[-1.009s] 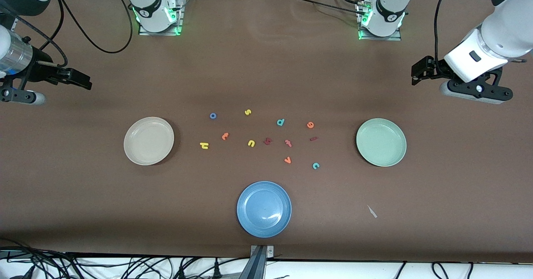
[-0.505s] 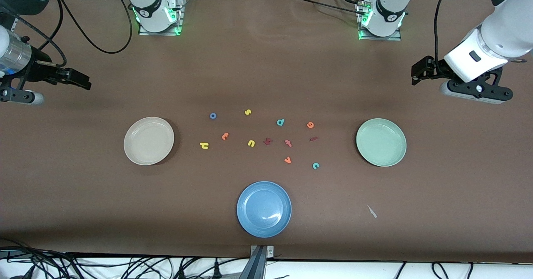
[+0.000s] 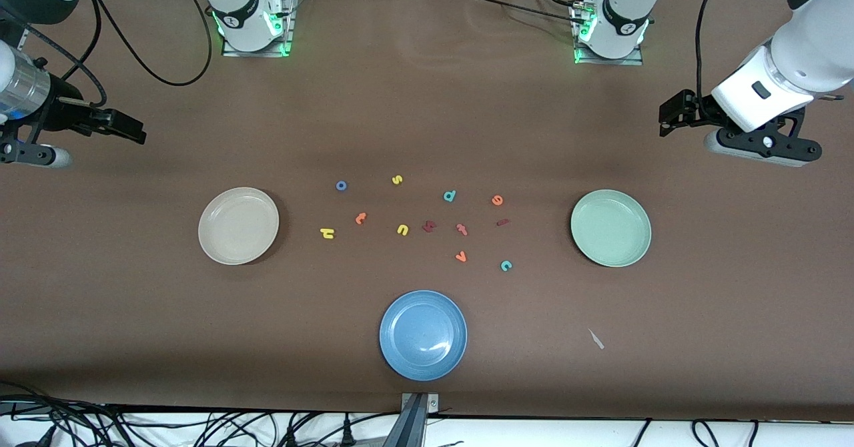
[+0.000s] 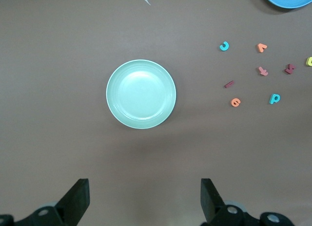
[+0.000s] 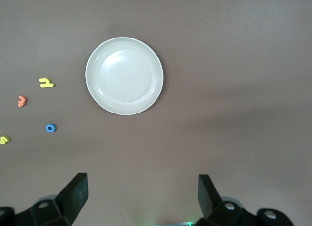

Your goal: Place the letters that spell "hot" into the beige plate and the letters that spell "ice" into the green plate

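The beige plate (image 3: 238, 225) (image 5: 124, 75) lies toward the right arm's end, the green plate (image 3: 610, 228) (image 4: 141, 94) toward the left arm's end, both bare. Between them lie the yellow h (image 3: 327, 233) (image 5: 46, 83), blue o (image 3: 341, 185) (image 5: 50, 128), orange t (image 3: 361, 218) (image 5: 21, 101), dark red i (image 3: 503, 222) (image 4: 229, 84), teal c (image 3: 506, 265) (image 4: 224, 46) and orange e (image 3: 497, 200) (image 4: 235, 102). My left gripper (image 3: 674, 117) (image 4: 145, 201) hangs open over the table near the green plate. My right gripper (image 3: 127, 128) (image 5: 141, 201) hangs open near the beige plate. Neither holds anything.
A blue plate (image 3: 423, 335) sits nearest the front camera. Other letters lie among the task's: yellow s (image 3: 397, 180), yellow u (image 3: 402, 229), teal d (image 3: 450, 196), a chunky dark red letter (image 3: 429, 226), an orange hooked letter (image 3: 462, 229), an orange v (image 3: 460, 257). A pale scrap (image 3: 596, 339) lies near the front.
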{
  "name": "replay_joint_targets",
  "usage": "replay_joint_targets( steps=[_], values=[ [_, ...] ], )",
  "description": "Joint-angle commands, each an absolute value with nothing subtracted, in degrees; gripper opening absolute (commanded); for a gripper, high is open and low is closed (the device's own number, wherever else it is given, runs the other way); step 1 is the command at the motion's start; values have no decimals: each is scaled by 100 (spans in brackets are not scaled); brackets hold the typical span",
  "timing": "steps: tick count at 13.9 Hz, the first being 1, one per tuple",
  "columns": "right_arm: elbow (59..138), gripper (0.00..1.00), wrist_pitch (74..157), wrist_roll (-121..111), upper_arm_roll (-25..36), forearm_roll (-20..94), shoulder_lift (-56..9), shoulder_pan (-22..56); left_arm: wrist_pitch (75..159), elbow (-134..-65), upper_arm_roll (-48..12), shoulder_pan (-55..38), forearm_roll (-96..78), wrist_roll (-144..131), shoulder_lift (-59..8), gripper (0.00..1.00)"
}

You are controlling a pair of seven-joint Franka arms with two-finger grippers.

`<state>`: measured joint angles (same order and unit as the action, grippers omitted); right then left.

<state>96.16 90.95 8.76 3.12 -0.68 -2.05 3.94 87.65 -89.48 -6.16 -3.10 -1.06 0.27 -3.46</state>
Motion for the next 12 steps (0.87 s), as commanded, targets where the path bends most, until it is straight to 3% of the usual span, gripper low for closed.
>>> replay_joint_targets(
  steps=[1,6,12],
  values=[
    [9440,100,8974,897,290,-62,-272,387,8640,-8763,-624,-343,26,-53,-422,100],
    [9448,100,8736,923,132,-105,-413,579,8640,-8763,-615,-343,26,-53,-422,100],
    [9439,100,9173,966,88,148,-1502,1079,8640,-8763,-615,-343,18,-62,-422,100]
  ],
)
